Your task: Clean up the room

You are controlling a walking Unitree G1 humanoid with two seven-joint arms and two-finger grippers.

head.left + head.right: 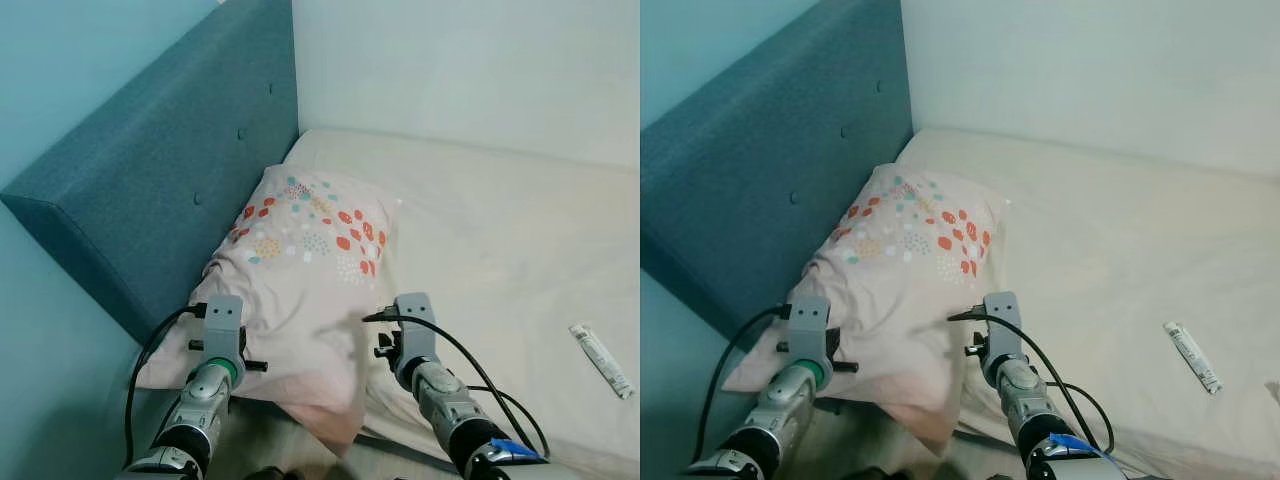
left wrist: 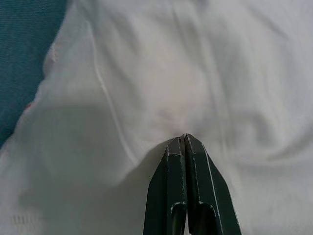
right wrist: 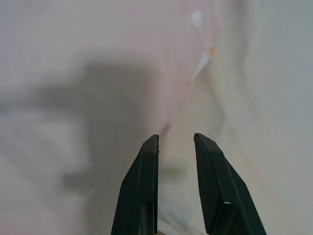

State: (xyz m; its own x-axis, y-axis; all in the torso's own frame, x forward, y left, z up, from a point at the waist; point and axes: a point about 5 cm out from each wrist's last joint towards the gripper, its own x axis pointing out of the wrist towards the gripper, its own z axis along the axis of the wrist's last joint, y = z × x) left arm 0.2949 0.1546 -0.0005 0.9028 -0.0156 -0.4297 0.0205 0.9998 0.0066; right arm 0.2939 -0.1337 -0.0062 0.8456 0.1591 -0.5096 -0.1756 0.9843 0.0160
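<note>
At the head of the bed, the pillow [image 1: 300, 285] is lying with its long axis running from the near edge of the mattress toward the far wall, its spotted end farthest from the robot and its plain near corner hanging slightly over the bed's edge. Both arms are sitting at that near end, so the pillow is stretching directly ahead of the fingers. The left gripper [image 2: 185, 147] is pressing its tips into the pale fabric near the pillow's left side; its two fingers are closed flat against each other, and whether a fold of cloth is pinched between them cannot be told. The right gripper [image 3: 175, 142] is hovering at the pillow's right edge, where the pillow meets the sheet, its fingers standing a little apart with nothing between them. Of the two, the left seems more firmly engaged with the cloth. A likely next move is closing the right fingers on that edge, so both ends can be lifted or shifted together.

Beyond the pillow, the cream bedsheet [image 1: 500, 230] is spreading out smooth, with a small white tube [image 1: 601, 360] lying well apart on the right. A pale wall is rising behind the bed.
</note>
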